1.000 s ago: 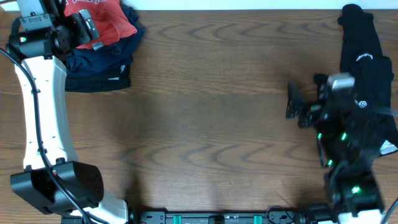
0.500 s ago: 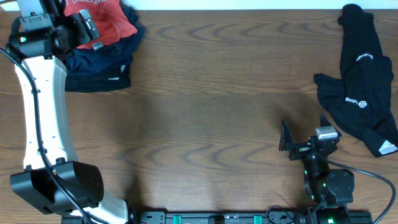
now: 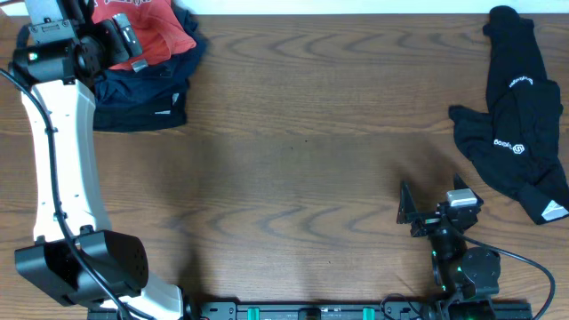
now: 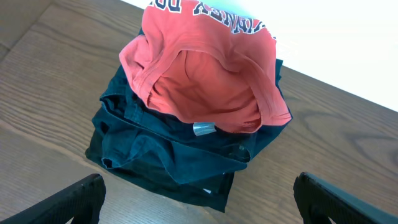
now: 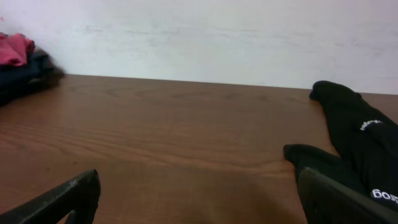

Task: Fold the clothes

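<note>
The clothes lie in two places. A coral-red T-shirt (image 3: 158, 25) (image 4: 205, 81) with navy-and-white lettering sits crumpled on a dark navy garment (image 3: 142, 96) (image 4: 158, 155) at the far left corner. My left gripper (image 3: 132, 44) (image 4: 199, 190) hovers open over this pile, its fingertips (image 4: 84, 198) wide apart and holding nothing. A black garment with small white logos (image 3: 520, 116) (image 5: 364, 146) lies bunched at the right edge. My right gripper (image 3: 433, 204) (image 5: 199, 196) stands open and empty near the front edge, left of and nearer than the black garment.
The wooden table (image 3: 302, 142) stretches between the two piles. Its far edge (image 3: 356, 12) meets a white wall. The left arm's white link (image 3: 58, 151) runs along the left side, and both arm bases sit at the front edge (image 3: 311, 311).
My right arm has drawn back from over the black garment to the front edge, leaving that garment uncovered and lying free. The left arm and its pile have not moved.
</note>
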Tool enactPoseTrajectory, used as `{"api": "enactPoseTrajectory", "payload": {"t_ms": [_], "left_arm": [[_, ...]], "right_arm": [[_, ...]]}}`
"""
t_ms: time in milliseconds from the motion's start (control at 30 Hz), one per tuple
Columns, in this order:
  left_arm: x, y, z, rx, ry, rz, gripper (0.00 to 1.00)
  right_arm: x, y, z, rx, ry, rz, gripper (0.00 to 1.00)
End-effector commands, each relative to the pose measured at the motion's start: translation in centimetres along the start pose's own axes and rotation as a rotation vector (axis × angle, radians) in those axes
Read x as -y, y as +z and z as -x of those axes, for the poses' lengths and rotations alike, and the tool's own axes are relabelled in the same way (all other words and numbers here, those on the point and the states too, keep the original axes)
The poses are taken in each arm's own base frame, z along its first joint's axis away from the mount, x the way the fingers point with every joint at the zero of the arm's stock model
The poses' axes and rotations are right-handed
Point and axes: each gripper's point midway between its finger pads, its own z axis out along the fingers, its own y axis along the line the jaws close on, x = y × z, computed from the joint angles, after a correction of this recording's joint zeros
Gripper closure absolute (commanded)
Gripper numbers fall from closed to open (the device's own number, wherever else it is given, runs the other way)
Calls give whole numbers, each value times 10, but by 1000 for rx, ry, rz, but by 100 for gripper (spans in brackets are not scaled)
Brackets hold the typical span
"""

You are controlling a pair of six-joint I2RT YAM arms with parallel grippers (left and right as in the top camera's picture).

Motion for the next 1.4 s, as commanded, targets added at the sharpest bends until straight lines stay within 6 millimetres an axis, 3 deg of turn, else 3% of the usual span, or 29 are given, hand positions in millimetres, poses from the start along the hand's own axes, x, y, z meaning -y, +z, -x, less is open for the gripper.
{"api": "enactPoseTrajectory", "payload": {"t_ms": [0, 1133, 1233, 1367], "left_arm": [[-1, 2, 0, -4, -11, 0, 2], [-1, 1, 0, -2, -11, 0, 2], [-1, -8, 4, 18, -11, -4, 2], [0, -44, 12, 72, -13, -15, 2]], "right_arm": [[3, 0, 0, 3, -11, -13, 1], [3, 0, 0, 3, -11, -13, 1], [3, 0, 0, 3, -11, -13, 1], [3, 0, 0, 3, -11, -13, 1]]}}
